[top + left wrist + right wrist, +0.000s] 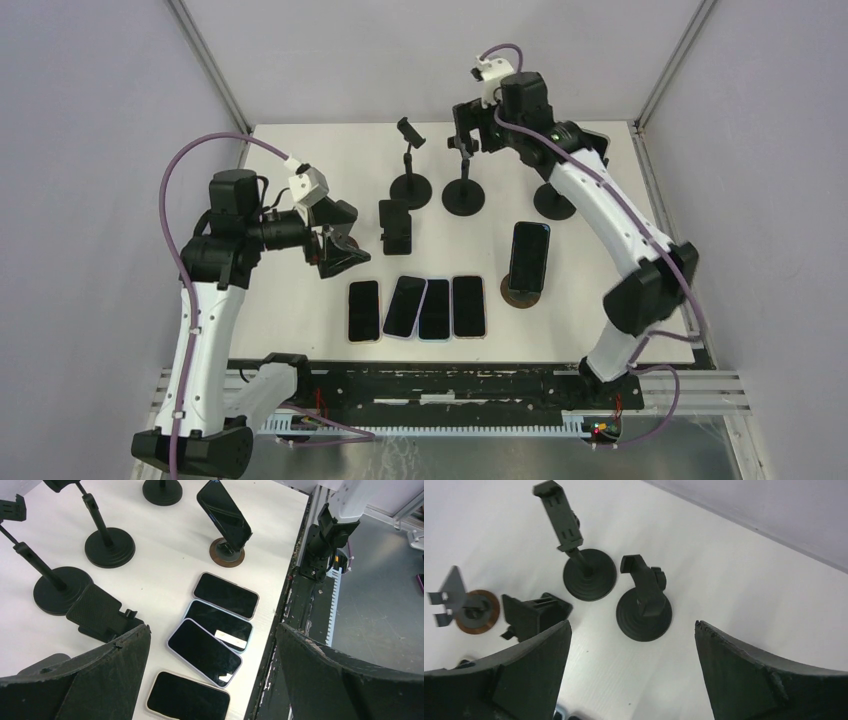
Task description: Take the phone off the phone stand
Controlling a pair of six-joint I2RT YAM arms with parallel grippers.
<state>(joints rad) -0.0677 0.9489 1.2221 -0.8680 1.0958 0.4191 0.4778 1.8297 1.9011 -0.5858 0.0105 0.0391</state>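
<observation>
A black phone [529, 255] leans upright in a phone stand with a round brown base [521, 294], right of the table's middle. The left wrist view shows the phone [224, 515] tilted on that base [220, 556]. The right wrist view shows a different stand with a brown base [484, 616]; I cannot make out the phone there. My left gripper [335, 240] is open and empty, above the table to the left of the stand, and over the flat phones in its own view [212, 630]. My right gripper [465, 130] is open and empty, high over the far stands [632, 623].
Several phones [418, 308] lie flat in a row near the front edge [205, 652]. Three black stands on round bases [410, 187] [463, 196] [553, 201] stand at the back. A small folded black stand [396, 226] sits mid-table.
</observation>
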